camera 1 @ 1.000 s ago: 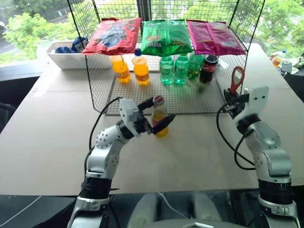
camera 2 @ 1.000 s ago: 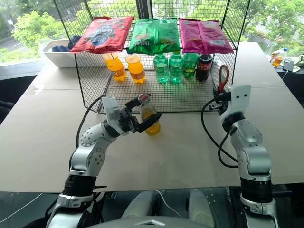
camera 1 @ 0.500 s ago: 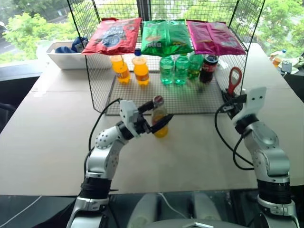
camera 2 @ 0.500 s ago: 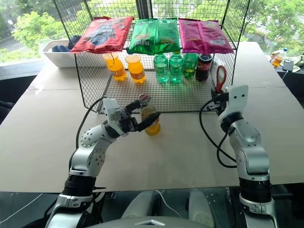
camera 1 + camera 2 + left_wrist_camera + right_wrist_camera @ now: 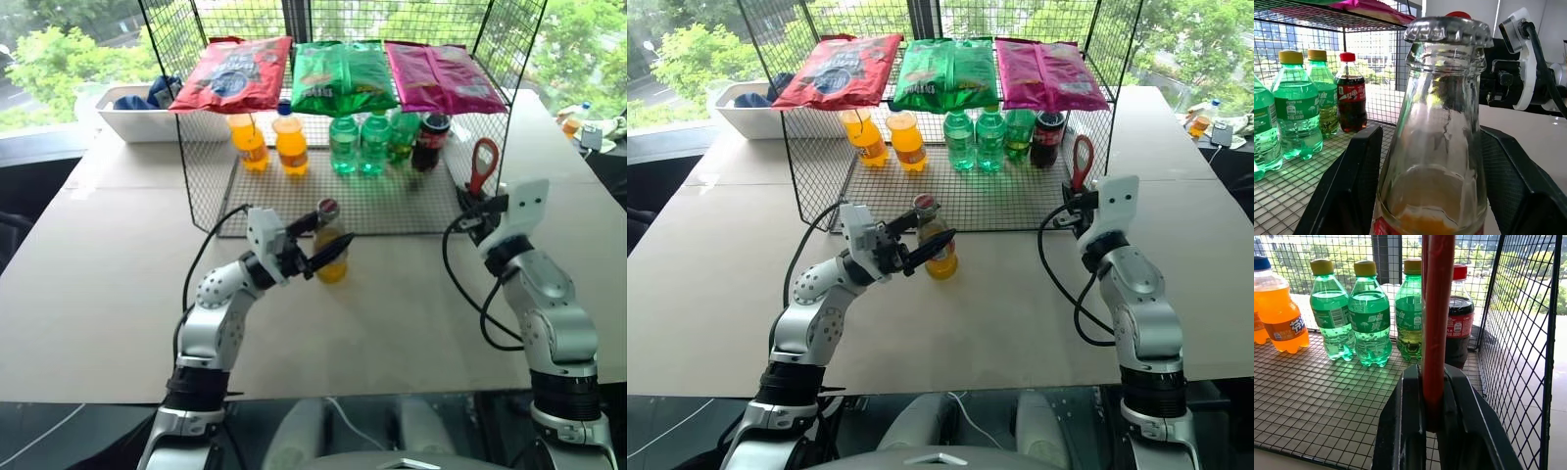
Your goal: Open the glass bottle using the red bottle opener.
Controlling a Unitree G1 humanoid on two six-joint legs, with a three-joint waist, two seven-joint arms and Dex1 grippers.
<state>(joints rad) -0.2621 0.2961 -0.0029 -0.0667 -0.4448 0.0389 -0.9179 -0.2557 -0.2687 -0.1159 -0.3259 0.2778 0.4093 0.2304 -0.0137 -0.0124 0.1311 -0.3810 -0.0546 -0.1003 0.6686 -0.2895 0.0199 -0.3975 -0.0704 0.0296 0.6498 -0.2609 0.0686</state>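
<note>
Red bottle opener (image 5: pixel 484 163) upright in right hand (image 5: pixel 477 204).

Your left arm reaches forward and inward, its gripper (image 5: pixel 323 251) roughly level, one black finger on each side of the glass bottle (image 5: pixel 330 245) at its neck; whether the pads (image 5: pixel 1352 186) press the glass can't be told. Your right arm is bent up at the elbow, forearm raised, its gripper (image 5: pixel 477 201) clamped on the red bottle opener (image 5: pixel 484 164), which stands upright above the fingers.
</note>
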